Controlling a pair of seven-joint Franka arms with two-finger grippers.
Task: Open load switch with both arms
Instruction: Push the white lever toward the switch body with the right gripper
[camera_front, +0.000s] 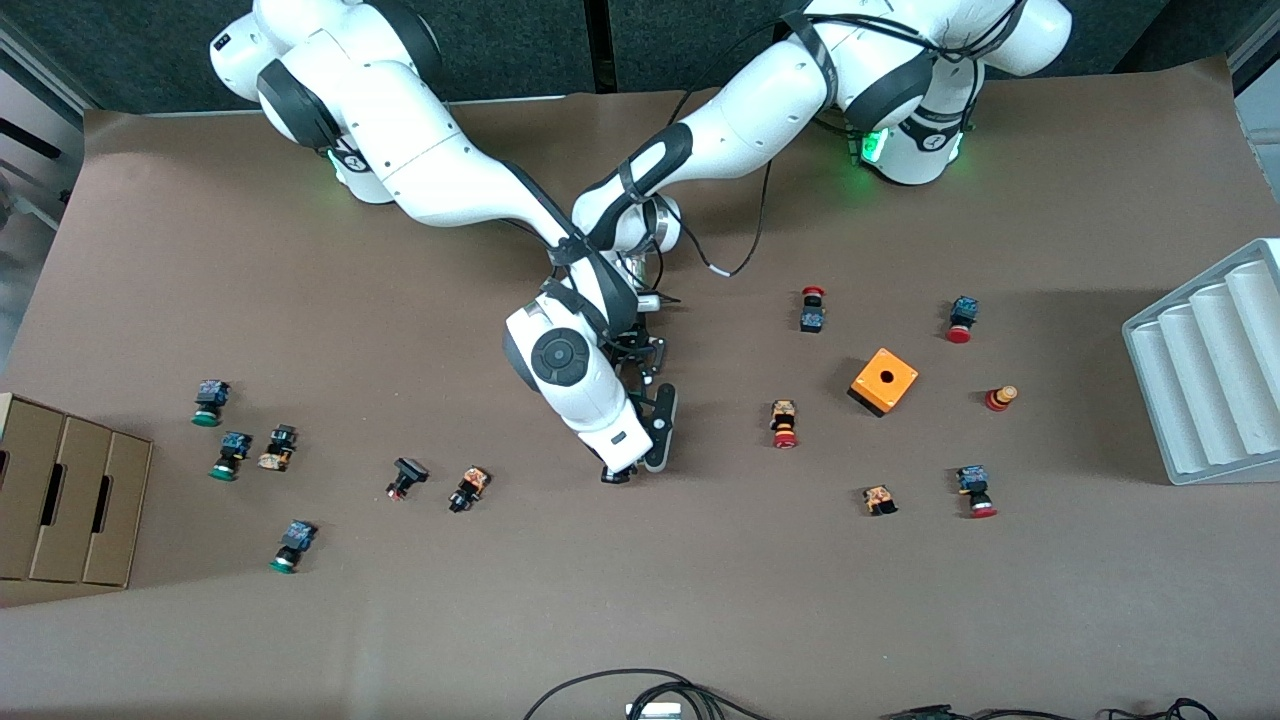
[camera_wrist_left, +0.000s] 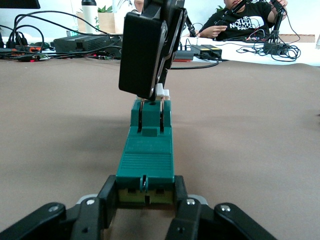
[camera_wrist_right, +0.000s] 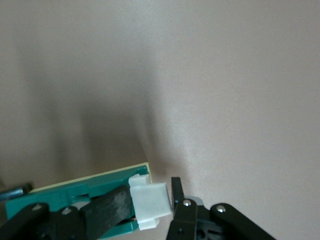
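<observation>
Load switch gripped at both ends, still shut

Load switch (camera_wrist_left: 146, 162) lies flat on the counter (camera_front: 700, 600) about midway between the two arm bases, well apart from the orange cube (camera_front: 884, 380), on the side of that cube toward the right arm's end of the counter. In the front view you cannot see it at all, because both wrists cover it.

Judging progress: you have both holds set, or very nearly. The left gripper (camera_wrist_left: 145, 200) sits low at counter height with its fingers (camera_wrist_left: 111, 195) pressed against the two sides of the green body's near end, so the body is pinned. The right gripper (camera_wrist_right: 150, 202) comes down from above at the other end, its fingers drawn narrow around the white piece (camera_wrist_right: 150, 202); one dark pad lies against that piece and the other finger stands just beside it, so you cannot be sure the pinch is fully seated. The white piece looks to be still in the green housing, which suggests the opening itself is not yet done. What is left, as far as you can judge, is to pull or lever that piece free while the left hold keeps the body from sliding.

Pose: the left arm reaches in from its base and lies nearly level with the counter. The right arm crosses over it, wrist (camera_front: 560, 365) bent steeply downward over the switch.
</observation>
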